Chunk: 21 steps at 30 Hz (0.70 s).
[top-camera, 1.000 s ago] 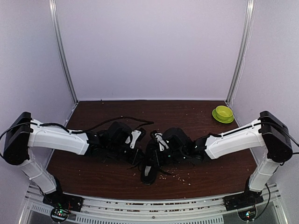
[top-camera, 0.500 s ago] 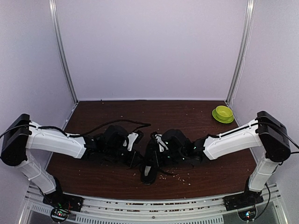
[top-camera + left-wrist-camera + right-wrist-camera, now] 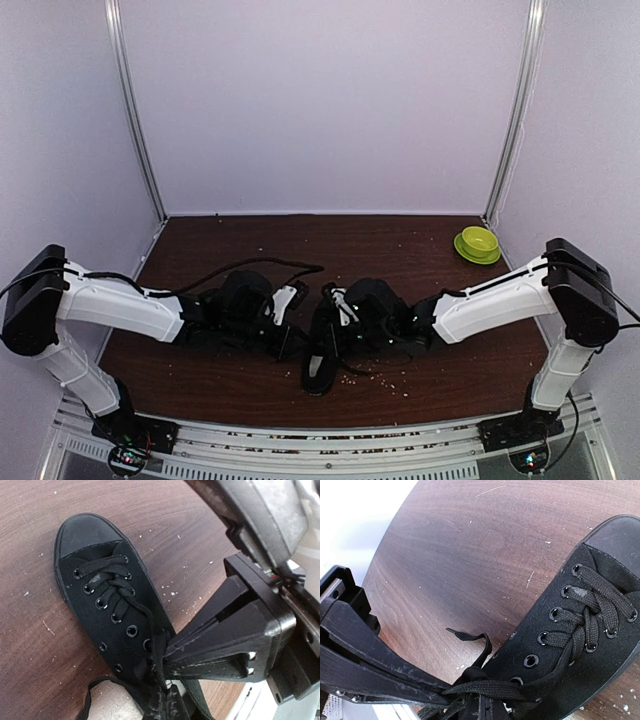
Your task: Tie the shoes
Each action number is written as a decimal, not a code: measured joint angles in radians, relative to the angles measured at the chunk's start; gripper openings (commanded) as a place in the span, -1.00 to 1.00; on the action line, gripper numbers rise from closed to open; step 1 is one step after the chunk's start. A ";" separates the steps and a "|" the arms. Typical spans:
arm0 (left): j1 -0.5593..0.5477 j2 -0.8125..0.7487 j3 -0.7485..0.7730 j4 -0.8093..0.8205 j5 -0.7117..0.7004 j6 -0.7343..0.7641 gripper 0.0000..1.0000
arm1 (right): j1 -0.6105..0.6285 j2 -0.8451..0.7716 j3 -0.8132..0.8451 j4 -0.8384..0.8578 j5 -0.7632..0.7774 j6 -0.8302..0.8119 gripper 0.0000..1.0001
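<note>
Both arms reach in low over the shoe (image 3: 318, 372), which lies near the middle of the worktop (image 3: 400, 245), between the two arms and well apart from the green bowl (image 3: 478, 243) in the far right corner.

In the left wrist view, the left gripper (image 3: 164, 663) is pinched narrow on a strand of the laces (image 3: 136, 607) just past the top eyelets, and the strand runs from the crossings straight to the fingertips. In the right wrist view, the right gripper (image 3: 446, 693) is likewise closed to a point on the laces at the same end of the shoe. There the strands bunch into what may be a first crossing or a loose knot (too dark to tell which). One free lace end (image 3: 470, 637) curls over the wood beside the shoe.

My reading is that the tying is at an early stage: each arm has its strand, but no bow shows. The next move likely calls for opening the left gripper to let go of its strand and grip anew. Any later pull should be even so the light shoe neither slides nor lifts, and the thin lace must not slip out of either pinch. Loops would come after that.
</note>
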 measured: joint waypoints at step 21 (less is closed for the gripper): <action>0.000 0.031 -0.006 -0.036 0.059 0.024 -0.69 | -0.001 0.006 -0.037 0.061 0.000 0.019 -1.00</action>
